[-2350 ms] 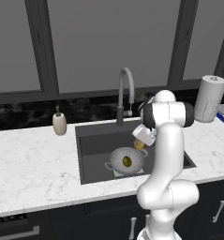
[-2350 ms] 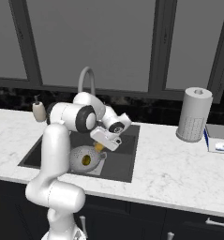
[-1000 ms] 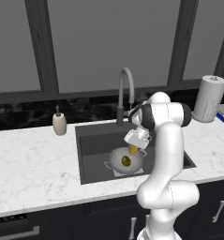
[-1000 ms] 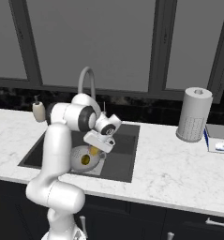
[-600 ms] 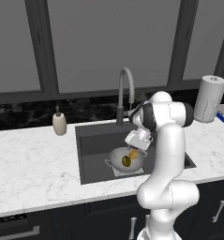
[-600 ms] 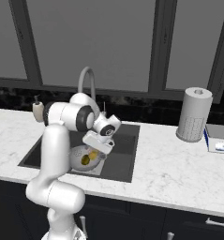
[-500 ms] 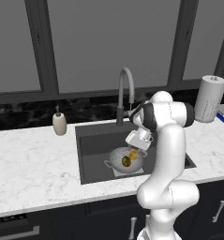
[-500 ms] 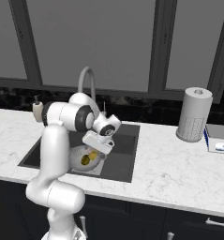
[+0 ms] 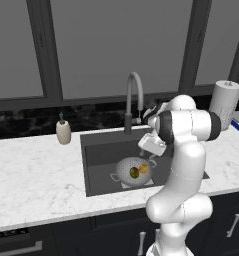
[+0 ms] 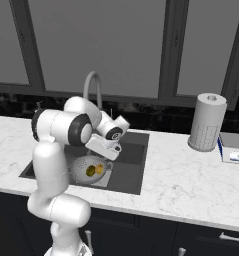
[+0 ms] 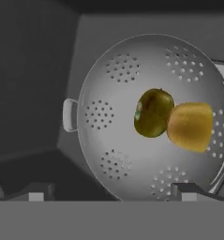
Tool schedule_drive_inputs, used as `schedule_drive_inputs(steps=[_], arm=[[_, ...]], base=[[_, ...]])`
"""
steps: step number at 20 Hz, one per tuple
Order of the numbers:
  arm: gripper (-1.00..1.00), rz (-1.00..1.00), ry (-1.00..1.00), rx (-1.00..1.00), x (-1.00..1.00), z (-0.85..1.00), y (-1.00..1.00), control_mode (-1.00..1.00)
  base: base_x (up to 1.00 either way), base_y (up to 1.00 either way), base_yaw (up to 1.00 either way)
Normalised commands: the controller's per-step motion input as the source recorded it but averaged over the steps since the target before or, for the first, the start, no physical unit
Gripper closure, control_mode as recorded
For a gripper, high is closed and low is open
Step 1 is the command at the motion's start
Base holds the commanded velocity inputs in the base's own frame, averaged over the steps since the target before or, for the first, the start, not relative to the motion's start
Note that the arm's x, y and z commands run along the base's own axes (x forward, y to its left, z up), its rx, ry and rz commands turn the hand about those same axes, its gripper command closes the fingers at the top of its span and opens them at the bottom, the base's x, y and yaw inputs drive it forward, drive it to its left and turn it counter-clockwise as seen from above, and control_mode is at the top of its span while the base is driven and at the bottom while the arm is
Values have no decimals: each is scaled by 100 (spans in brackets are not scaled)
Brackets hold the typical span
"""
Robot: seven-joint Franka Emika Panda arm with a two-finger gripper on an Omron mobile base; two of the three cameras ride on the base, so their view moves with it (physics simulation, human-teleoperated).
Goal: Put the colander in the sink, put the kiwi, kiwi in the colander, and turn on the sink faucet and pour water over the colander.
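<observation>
Colander (image 11: 146,117): in sink (image 9: 98,155); holds olive kiwi (image 11: 153,113) touching yellow kiwi (image 11: 190,126). Fingers (image 11: 36,193) above: spread wide, empty.

A silver colander (image 11: 132,117) dotted with clusters of small holes holds a dark olive-brown kiwi (image 11: 153,113) and a yellow kiwi (image 11: 190,126). The sink (image 9: 103,155) is dark grey. The counter (image 9: 36,175) is white marble with faint grey veins. A cream soap bottle (image 9: 63,132) stands against black, mottled backsplash (image 9: 21,127).
</observation>
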Motion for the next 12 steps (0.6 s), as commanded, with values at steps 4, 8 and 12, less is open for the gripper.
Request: schedule_drive_inputs(steps=[4, 8, 12], arm=[[-100, 0, 0, 0, -42, 33, -28, -100], [-100, 0, -5, 0, -47, 18, -31, -100], [-100, 6, -16, -4, -35, 41, -7, -100]], base=[[0, 0, 0], [0, 0, 0], [0, 0, 0]])
